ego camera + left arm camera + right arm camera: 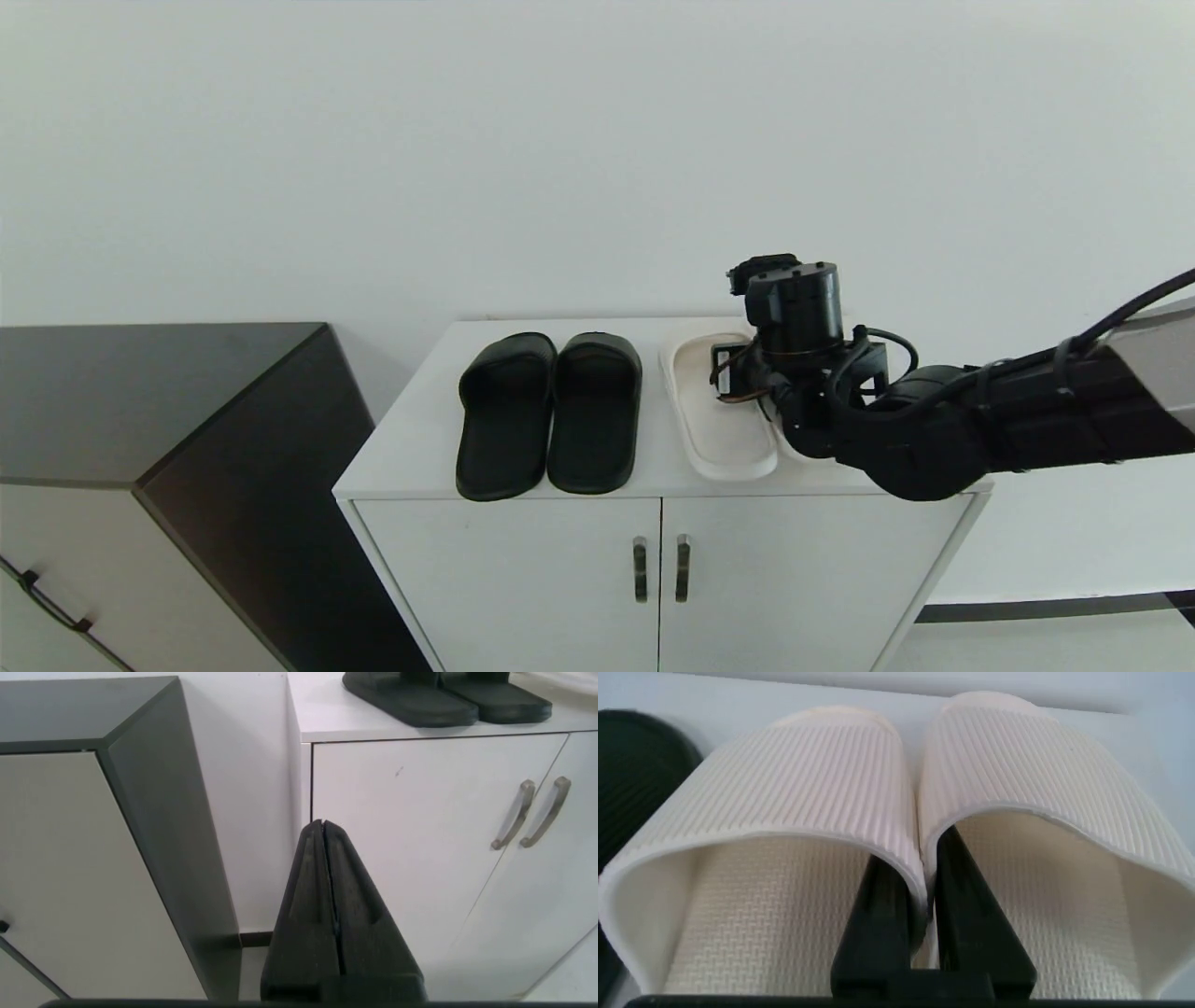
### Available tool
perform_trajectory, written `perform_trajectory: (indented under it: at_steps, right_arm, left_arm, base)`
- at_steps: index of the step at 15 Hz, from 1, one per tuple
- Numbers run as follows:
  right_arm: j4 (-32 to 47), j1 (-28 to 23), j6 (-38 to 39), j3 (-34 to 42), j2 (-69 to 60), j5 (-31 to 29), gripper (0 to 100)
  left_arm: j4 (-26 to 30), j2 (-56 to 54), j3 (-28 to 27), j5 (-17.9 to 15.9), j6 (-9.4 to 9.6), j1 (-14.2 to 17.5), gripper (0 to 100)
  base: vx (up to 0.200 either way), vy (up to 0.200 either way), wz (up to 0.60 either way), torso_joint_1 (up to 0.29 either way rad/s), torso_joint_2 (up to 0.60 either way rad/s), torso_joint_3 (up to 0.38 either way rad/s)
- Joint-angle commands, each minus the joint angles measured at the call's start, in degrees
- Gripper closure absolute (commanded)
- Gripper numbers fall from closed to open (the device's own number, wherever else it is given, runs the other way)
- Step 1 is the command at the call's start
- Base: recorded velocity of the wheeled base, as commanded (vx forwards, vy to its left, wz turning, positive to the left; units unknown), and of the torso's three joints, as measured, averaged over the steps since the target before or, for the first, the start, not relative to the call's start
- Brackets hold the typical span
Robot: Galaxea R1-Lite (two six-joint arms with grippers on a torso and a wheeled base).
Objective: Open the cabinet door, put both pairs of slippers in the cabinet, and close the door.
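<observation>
- Straight ahead, the white cabinet (523, 597), both doors shut and both pairs of slippers on its top, not inside.
- To its left, a dark cabinet (159, 401), with a narrow gap between the two.
- On the left half of the white top, the black slippers (549, 411), side by side and touching. Long axes near to far, toes toward the wall.
- On the right half, just beside the black pair, the white slippers (719, 420). Same near-to-far lie, with the right one largely hidden behind the arm.
- Over the white pair, the right hand (738, 378), entered from the heel side. One finger under each strap, closed in on the two adjoining inner walls, so gripping both slippers at once.
- Low down in front of the left door, near its left edge, the left hand (323, 840). Fingers pressed flat together, nothing between them.
- At the middle seam, the door handles (660, 567), two upright bars close together. Up and to the right of the left hand, below and to the left of the right hand.
- Judged from this, door opening not yet done. Left hand free and the likelier one for it. Needed: fingers apart, then travel right and up to the left door's bar, one finger on either side of it.
</observation>
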Motion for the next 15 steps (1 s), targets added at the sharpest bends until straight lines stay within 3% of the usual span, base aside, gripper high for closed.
perform_trajectory:
  at_steps: [1,4,10,15]
  right_arm:
    - [0.2,3.5,-0.6,8.3,-10.7,3.4,100]
    - [0.5,6.8,-0.6,17.9,-20.5,12.6,100]
    - [3.2,7.5,-0.4,30.3,-32.6,26.8,100]
    - [3.0,7.9,-0.5,31.9,-32.5,29.4,100]
  left_arm:
    - [0.0,0.0,0.0,0.0,0.02,0.0,100]
    - [0.0,0.0,0.0,0.0,-0.95,0.0,100]
    - [0.0,0.1,0.0,0.0,-1.21,0.0,100]
    - [0.0,0.0,0.0,0.0,-1.12,0.0,100]
  base:
    - [0.0,0.0,0.0,0.0,0.0,0.0]
    - [0.0,0.0,0.0,0.0,0.0,0.0]
    - [0.0,0.0,0.0,0.0,0.0,0.0]
    - [0.0,0.0,0.0,0.0,0.0,0.0]
